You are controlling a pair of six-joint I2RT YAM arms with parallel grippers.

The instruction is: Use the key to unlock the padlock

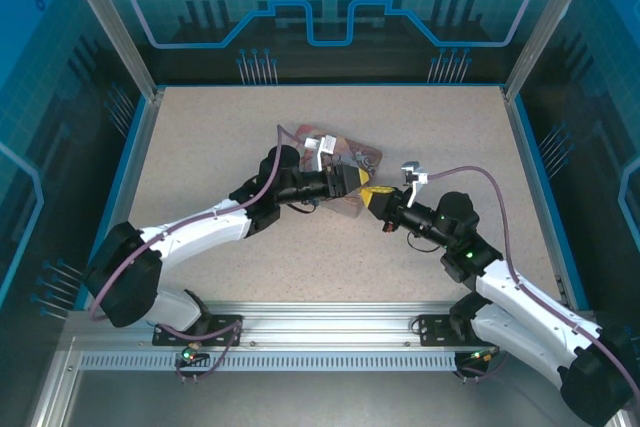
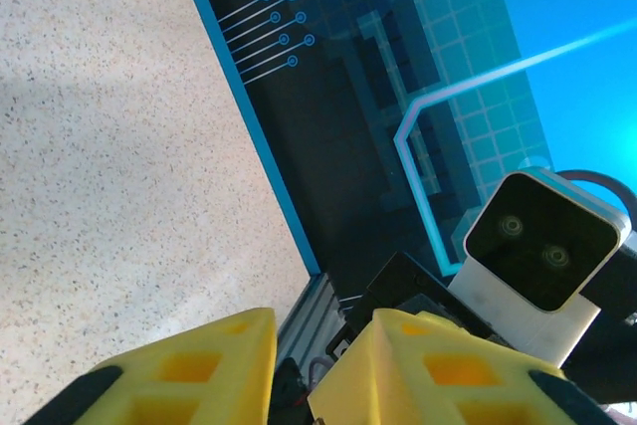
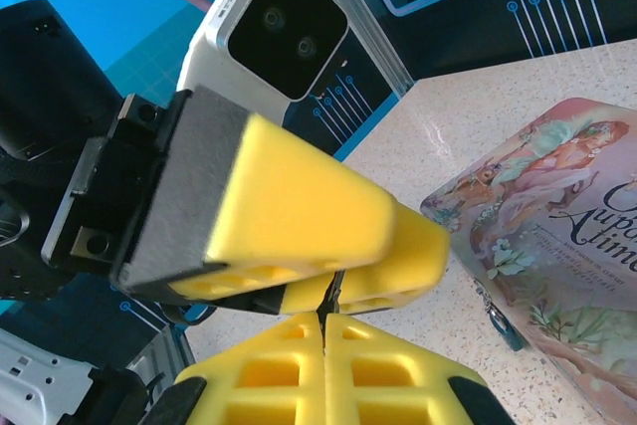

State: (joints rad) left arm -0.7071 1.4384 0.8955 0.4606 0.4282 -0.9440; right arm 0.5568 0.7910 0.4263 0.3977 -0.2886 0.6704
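Closest in, the right gripper [image 3: 324,333] has its yellow jaws pressed flush. A thin dark sliver stands up from the seam, which I take for the key [image 3: 334,296] (it is too slim to be sure). Just above, touching or nearly so, sits the left gripper [image 3: 413,271], set narrow, with a slim gap in its own wrist view and nothing seen in it. Farther off, the padlock [image 3: 501,323] lies on the table [image 3: 468,116] against the near edge of the pink tin box [image 3: 567,216], apart from both grippers. To do this well, the left should pinch the blue body so the keyhole faces the right arm. That steadies it before the key comes in slowly, straight along the slot.
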